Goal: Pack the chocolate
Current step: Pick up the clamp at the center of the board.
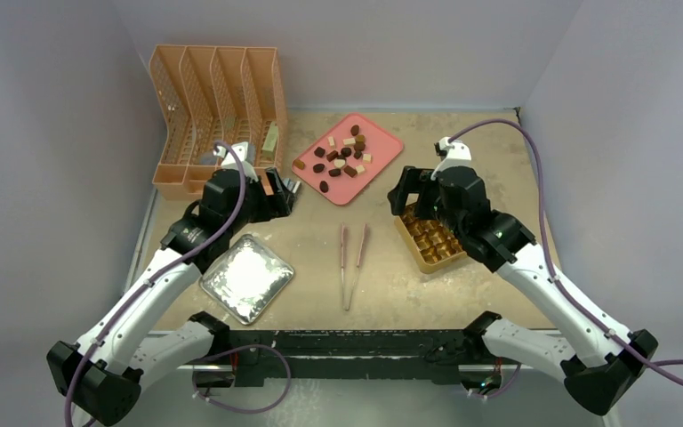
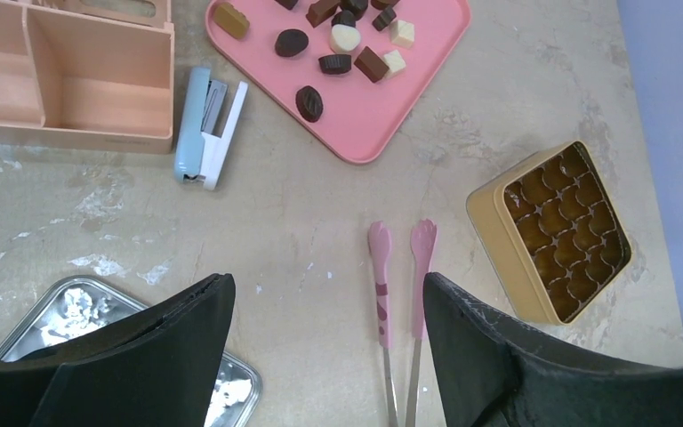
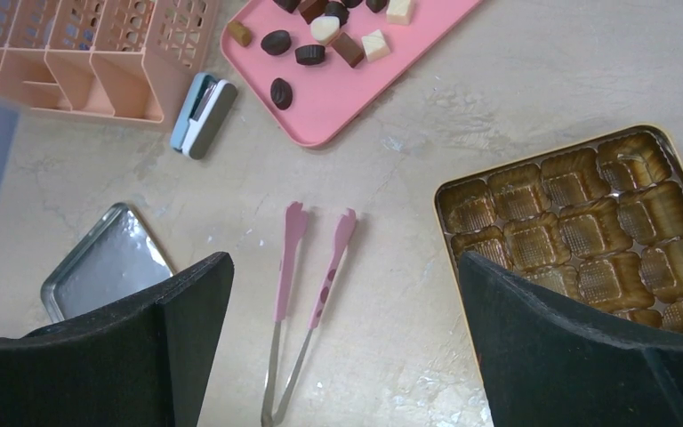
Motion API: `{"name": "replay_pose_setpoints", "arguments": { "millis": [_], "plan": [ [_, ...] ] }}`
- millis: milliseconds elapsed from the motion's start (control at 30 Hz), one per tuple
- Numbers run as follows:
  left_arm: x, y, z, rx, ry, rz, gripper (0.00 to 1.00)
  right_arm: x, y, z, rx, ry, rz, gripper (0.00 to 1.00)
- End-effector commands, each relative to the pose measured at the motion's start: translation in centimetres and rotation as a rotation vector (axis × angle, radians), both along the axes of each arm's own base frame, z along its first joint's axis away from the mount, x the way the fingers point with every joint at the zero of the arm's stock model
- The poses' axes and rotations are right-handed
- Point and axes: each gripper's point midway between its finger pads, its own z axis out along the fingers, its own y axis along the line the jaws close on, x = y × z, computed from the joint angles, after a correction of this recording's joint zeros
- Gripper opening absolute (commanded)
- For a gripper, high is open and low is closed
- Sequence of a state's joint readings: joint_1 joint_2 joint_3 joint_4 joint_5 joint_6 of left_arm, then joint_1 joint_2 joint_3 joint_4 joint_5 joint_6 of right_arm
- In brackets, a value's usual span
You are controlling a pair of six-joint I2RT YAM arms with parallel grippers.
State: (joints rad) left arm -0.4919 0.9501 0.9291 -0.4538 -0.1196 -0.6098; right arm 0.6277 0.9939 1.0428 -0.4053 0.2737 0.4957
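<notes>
The chocolate [image 1: 346,152], several dark, reddish-brown and cream pieces, lies on a pink tray [image 1: 382,151] at the back centre. It also shows in the left wrist view [image 2: 292,42] and the right wrist view [image 3: 276,42]. A gold gridded box [image 1: 422,260] with empty cells sits at the right, partly under my right arm. My left gripper [image 1: 285,191] hovers left of the tray, open and empty [image 2: 327,285]. My right gripper [image 1: 405,200] hovers by the box's far left corner, open and empty [image 3: 345,262].
Pink-tipped metal tongs [image 1: 343,258] lie on the table between the arms. A silver tin lid [image 1: 247,277] lies front left. An orange file organiser [image 1: 218,107] stands back left, with a blue stapler [image 2: 206,124] beside it.
</notes>
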Motion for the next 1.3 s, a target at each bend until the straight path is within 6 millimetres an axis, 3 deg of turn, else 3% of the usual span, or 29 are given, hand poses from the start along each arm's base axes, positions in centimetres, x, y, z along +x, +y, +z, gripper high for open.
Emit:
{"name": "replay_pose_setpoints", "arguments": {
  "millis": [0,233,400,467,667,833,933,1267],
  "plan": [
    [0.7,0.0,1.4,-0.017,-0.032,0.027,0.77,0.3,-0.5,2.4,0.034,-0.073,-0.024,0.99],
    [1.0,-0.3,0.2,-0.018,0.008,0.036,0.76,-0.1,-0.8,2.6,0.041,-0.083,-0.026,0.99],
    [1.1,-1.0,-1.7,-0.045,0.056,0.037,0.74,-0.3,-1.1,2.5,0.042,-0.085,-0.03,0.99],
    [1.3,-1.7,-2.8,-0.054,0.08,0.042,0.69,-0.4,-1.2,2.6,0.043,-0.087,-0.033,0.99],
    [0.7,-5.6,-6.7,0.03,0.152,0.039,0.54,-0.5,-1.5,2.4,0.038,-0.096,-0.042,0.99],
    [-0.6,-11.1,-9.5,0.106,0.171,-0.017,0.45,-0.5,-1.5,1.6,0.015,-0.068,-0.042,0.99],
    [-1.4,-13.7,-10.7,0.145,0.166,-0.049,0.35,-0.5,-1.6,1.2,-0.004,-0.051,-0.038,0.99],
    [-1.2,-15.9,-14.5,0.232,0.197,-0.073,0.3,-0.8,-1.9,0.9,-0.021,-0.052,-0.038,0.99]
  ]
}}
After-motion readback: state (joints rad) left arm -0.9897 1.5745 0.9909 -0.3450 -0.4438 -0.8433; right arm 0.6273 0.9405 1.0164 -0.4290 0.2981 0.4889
